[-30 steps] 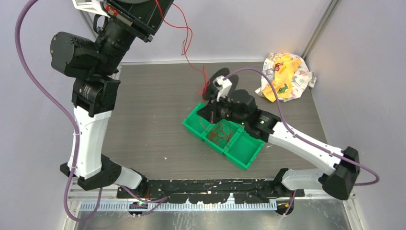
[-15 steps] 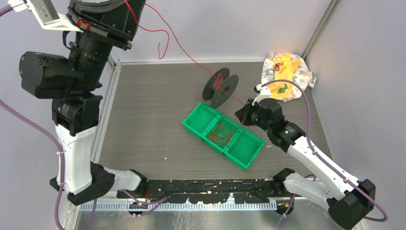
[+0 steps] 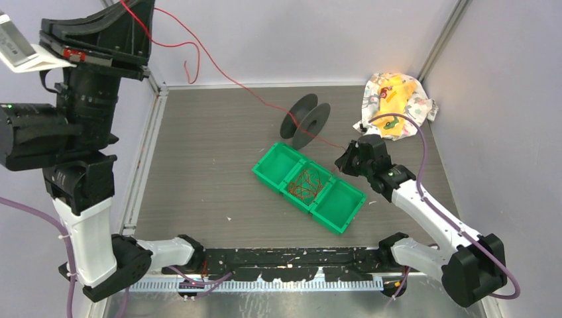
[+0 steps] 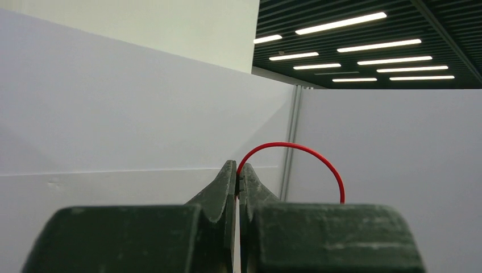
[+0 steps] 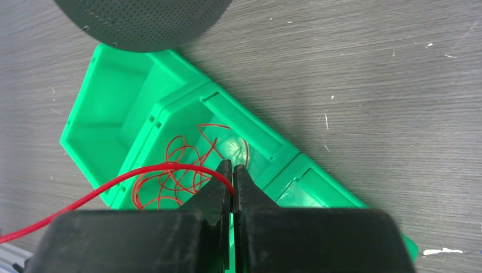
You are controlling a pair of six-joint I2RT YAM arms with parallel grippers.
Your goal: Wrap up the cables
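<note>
A thin red cable point(image 3: 225, 74) runs from my raised left gripper point(image 3: 136, 13) at the top left, past the black spool point(image 3: 305, 120), down to my right gripper point(image 3: 343, 161). The left gripper point(image 4: 237, 169) is shut on the cable point(image 4: 307, 152), which arcs out to the right of its tips. The right gripper point(image 5: 232, 173) is shut on the cable point(image 5: 113, 185), just right of the green tray point(image 3: 268, 165). More red cables point(image 5: 182, 170) lie curled in the tray's middle compartment point(image 3: 306, 182). The spool stands on its edge behind the tray.
A crumpled yellow and white wrapper point(image 3: 395, 104) lies at the back right corner. The green tray point(image 5: 142, 102) has three compartments; the outer two hold no wire. Metal frame posts stand at the back corners.
My left gripper has swung further left, the cable still slack. My right gripper has drawn back from over the tray and spool to the tray's right side, holding the cable's other end.
</note>
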